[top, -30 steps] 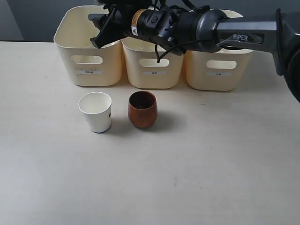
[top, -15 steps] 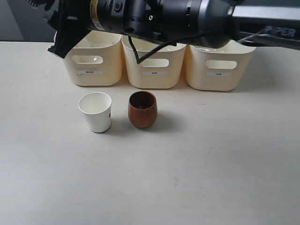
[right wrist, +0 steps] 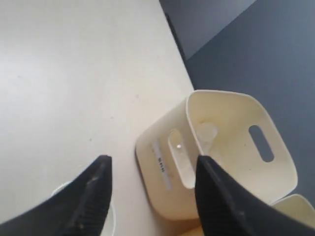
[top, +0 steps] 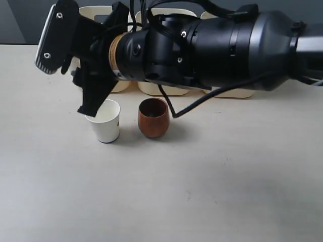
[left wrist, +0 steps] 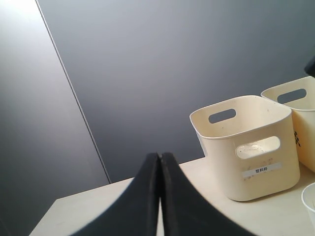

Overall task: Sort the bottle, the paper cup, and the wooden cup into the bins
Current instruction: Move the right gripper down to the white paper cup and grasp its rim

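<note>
The white paper cup (top: 103, 123) stands upright on the table, and the brown wooden cup (top: 153, 117) stands just right of it. My right gripper (top: 81, 94) reaches across to the left and hangs open well above and left of the paper cup's rim, touching nothing. In the right wrist view this gripper (right wrist: 153, 160) is open, with the left bin (right wrist: 221, 147) beyond it. A clear bottle-like thing (right wrist: 206, 132) lies inside that bin. My left gripper (left wrist: 158, 156) is shut and empty, well above the table left of the same bin (left wrist: 246, 142).
The big black right arm (top: 212, 50) hides most of the three cream bins (top: 166, 89) along the back. A dark wall rises behind the table. The cup's rim (left wrist: 310, 196) shows at the edge of the left wrist view.
The right arm has swung from above the bins leftward, its open gripper now well above the paper cup. Both cups stand where they were.
</note>
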Robot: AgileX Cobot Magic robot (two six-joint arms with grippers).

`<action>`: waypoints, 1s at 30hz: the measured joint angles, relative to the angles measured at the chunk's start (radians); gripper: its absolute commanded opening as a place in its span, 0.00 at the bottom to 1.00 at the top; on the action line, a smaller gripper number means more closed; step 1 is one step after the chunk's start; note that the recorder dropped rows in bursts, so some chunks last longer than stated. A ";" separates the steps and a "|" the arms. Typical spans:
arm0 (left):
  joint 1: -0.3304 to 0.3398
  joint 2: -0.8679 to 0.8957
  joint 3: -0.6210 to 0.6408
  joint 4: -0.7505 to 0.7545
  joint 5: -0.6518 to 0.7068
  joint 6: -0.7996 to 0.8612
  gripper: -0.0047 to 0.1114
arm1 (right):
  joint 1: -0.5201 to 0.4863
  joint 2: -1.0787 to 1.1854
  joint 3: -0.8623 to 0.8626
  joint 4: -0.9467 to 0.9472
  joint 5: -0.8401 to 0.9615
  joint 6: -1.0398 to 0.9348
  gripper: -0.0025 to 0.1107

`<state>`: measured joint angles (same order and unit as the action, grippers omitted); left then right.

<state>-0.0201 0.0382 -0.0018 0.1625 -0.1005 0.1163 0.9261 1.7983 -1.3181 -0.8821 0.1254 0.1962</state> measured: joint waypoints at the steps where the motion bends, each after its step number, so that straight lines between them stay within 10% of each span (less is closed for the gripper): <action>1: 0.000 0.000 0.000 0.000 0.000 0.000 0.04 | 0.005 0.000 0.009 0.055 0.016 -0.052 0.47; 13: 0.000 0.000 0.000 0.000 0.000 0.000 0.04 | 0.008 0.002 0.014 1.178 0.433 -1.204 0.47; 24: 0.000 0.000 0.000 0.000 0.000 0.000 0.04 | -0.094 0.214 -0.242 1.256 0.585 -1.260 0.48; 30: 0.000 0.000 0.000 0.000 0.000 0.000 0.04 | -0.094 0.294 -0.348 1.244 0.624 -1.246 0.64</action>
<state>-0.0201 0.0382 -0.0018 0.1625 -0.1005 0.1163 0.8322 2.0924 -1.6658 0.3623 0.7490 -1.0498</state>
